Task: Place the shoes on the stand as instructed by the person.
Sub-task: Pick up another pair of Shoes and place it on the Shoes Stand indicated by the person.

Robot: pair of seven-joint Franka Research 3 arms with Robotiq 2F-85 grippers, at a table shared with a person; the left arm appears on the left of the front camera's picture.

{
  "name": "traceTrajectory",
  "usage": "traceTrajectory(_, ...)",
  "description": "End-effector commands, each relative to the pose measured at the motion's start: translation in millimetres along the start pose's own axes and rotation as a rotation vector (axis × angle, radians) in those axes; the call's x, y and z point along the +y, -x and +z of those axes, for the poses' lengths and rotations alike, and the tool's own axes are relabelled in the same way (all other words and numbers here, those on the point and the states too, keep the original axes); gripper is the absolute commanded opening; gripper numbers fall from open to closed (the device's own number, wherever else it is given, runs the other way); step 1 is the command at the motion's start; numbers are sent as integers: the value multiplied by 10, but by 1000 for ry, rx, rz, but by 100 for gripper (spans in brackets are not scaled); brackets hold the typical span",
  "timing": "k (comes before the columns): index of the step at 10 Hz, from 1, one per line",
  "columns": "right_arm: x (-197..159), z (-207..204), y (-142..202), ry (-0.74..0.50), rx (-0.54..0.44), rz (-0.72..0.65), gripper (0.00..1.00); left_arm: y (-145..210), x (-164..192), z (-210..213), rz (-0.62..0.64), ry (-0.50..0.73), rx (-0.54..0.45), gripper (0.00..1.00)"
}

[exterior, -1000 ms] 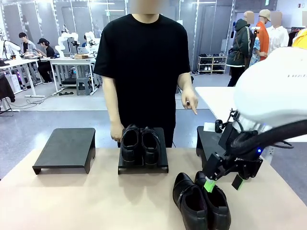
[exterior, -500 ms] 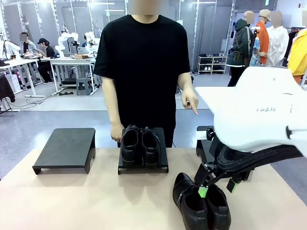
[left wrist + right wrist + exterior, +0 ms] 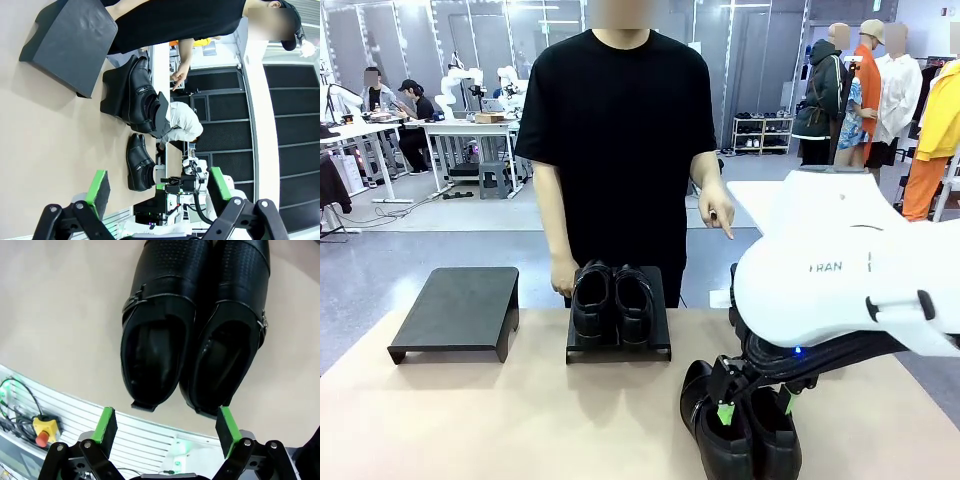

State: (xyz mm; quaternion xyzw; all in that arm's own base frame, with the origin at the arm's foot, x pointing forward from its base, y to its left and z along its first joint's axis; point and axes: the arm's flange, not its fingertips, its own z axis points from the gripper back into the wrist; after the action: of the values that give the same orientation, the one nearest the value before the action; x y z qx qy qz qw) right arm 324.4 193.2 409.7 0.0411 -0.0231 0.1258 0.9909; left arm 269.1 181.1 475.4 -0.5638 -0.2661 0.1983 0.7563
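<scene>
one pair of shoes [image 3: 613, 300] sits on the middle stand [image 3: 661, 330]. the second pair [image 3: 715, 450] lies on the table [image 3: 520, 420], near right, not yet lifted. we judge the task about half done. the right gripper [image 3: 755, 406] hangs spread over this pair's heels, grasping nothing. the person's hand [image 3: 717, 213] points down, toward the robot's right. the right wrist view shows both pads [image 3: 107, 424] flanking the heels, apart from the leather. the left wrist view shows the left gripper [image 3: 159, 186] spread, holding nothing, well off.

One glossy black pair [image 3: 612, 300] sat side by side atop the middle stand [image 3: 663, 330]. The second pair [image 3: 740, 455] lay just front-right of it, and the person [image 3: 620, 130] stood behind it.
</scene>
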Motion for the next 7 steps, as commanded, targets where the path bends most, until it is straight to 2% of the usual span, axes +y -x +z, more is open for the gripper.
traceTrajectory(1, -4, -242, 84, 58, -20, -46, 100, -8, 15, 2, -12, 10, 9, 100)
traceTrajectory(7, -77, -592, 10, 120, -34, -76, 100, -8, 15, 2, -12, 10, 9, 100)
